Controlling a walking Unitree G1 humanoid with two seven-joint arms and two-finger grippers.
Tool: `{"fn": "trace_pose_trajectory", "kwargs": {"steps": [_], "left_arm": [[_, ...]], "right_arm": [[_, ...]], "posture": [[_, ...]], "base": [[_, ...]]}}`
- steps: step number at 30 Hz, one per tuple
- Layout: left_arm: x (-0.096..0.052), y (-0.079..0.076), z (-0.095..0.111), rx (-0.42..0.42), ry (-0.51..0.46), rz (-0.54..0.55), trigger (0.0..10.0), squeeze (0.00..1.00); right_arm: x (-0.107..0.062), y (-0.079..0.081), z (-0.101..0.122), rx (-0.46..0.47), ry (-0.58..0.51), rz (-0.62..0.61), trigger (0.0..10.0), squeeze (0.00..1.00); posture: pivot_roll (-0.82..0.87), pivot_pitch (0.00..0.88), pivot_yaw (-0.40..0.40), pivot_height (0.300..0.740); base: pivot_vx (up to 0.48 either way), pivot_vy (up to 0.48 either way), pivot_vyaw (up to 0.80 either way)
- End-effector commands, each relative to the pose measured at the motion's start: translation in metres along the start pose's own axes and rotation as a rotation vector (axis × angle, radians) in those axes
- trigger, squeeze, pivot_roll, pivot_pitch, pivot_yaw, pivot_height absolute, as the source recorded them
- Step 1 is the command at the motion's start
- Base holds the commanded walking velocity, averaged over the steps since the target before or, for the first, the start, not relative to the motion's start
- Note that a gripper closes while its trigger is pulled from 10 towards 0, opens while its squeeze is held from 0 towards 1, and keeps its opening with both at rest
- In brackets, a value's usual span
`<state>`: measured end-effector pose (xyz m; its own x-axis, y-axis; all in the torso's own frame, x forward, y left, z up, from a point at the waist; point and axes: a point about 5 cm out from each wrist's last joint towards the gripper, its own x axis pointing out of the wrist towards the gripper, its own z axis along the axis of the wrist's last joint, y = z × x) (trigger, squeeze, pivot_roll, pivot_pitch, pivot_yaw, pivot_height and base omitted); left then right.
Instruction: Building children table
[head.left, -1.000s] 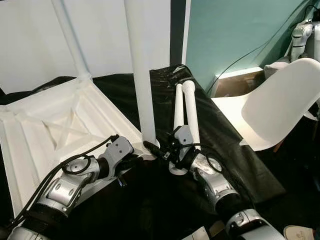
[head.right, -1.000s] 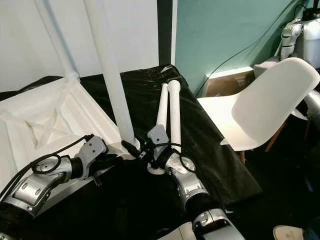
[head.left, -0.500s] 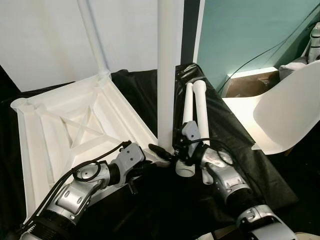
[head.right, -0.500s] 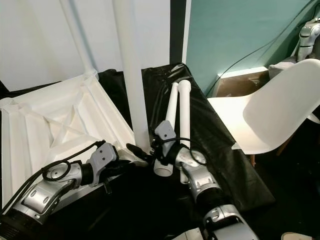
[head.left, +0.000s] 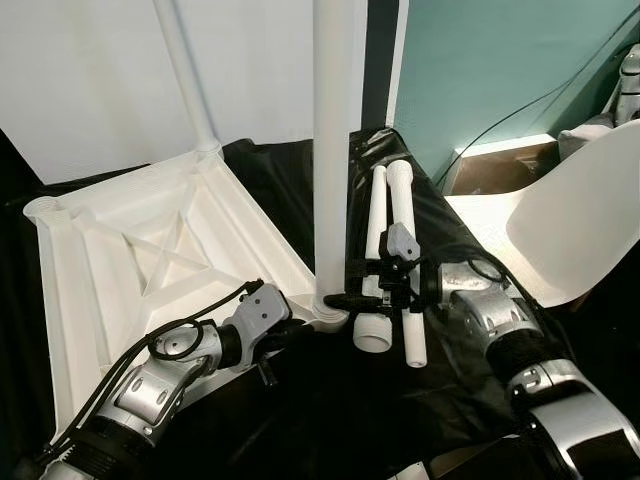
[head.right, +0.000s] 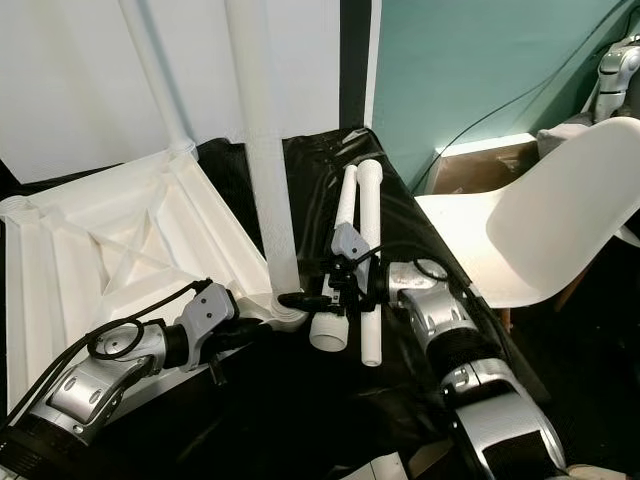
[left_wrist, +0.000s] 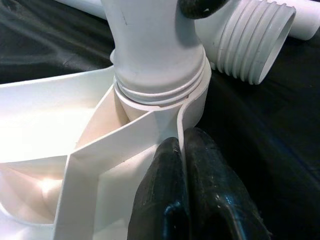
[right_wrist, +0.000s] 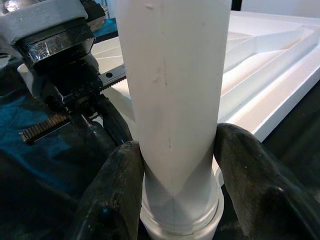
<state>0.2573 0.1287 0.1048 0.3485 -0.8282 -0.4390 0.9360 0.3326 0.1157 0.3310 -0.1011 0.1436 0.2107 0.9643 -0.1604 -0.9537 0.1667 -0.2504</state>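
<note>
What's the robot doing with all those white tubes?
It is building a small white table that lies upside down on a black sheet. The right pincer squeezes an upright leg standing in a corner socket. The left pincer pinches the table's thin edge beside that corner. Another leg stands at the far corner, and two spare legs lie on the sheet.

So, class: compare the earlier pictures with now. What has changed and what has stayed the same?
The right gripper has swung from pointing up and left at the near leg's base to reaching more sideways, now shut on the near table leg just above its corner socket. The left gripper stays clamped on the upturned tabletop rim. The loose legs lie as before.
</note>
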Motion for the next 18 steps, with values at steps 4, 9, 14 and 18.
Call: {"fn": "trace_pose_trajectory", "kwargs": {"steps": [4,9,14,18], "left_arm": [[0.006,-0.026,-0.024,-0.081,0.079,-0.210,10.0,0.00],[0.007,-0.026,-0.024,-0.083,0.077,-0.205,10.0,0.00],[0.006,-0.027,-0.024,-0.085,0.077,-0.203,10.0,0.00],[0.003,-0.025,-0.026,-0.084,0.086,-0.201,10.0,0.00]], "right_arm": [[0.003,-0.002,-0.002,0.040,-0.010,-0.076,0.0,0.00],[0.021,0.010,-0.010,0.078,-0.070,-0.274,0.0,0.00],[0.017,0.028,-0.006,0.068,-0.313,-0.703,0.0,0.00],[0.012,0.030,-0.006,0.045,-0.324,-0.767,0.0,0.00]], "posture": [[0.05,0.000,0.001,0.740],[0.05,0.000,-0.002,0.740],[0.06,0.000,0.002,0.740],[0.06,0.000,0.005,0.740]], "base": [[0.000,0.000,0.00],[0.000,0.000,0.00],[0.000,0.000,0.00],[0.000,0.000,0.00]]}}
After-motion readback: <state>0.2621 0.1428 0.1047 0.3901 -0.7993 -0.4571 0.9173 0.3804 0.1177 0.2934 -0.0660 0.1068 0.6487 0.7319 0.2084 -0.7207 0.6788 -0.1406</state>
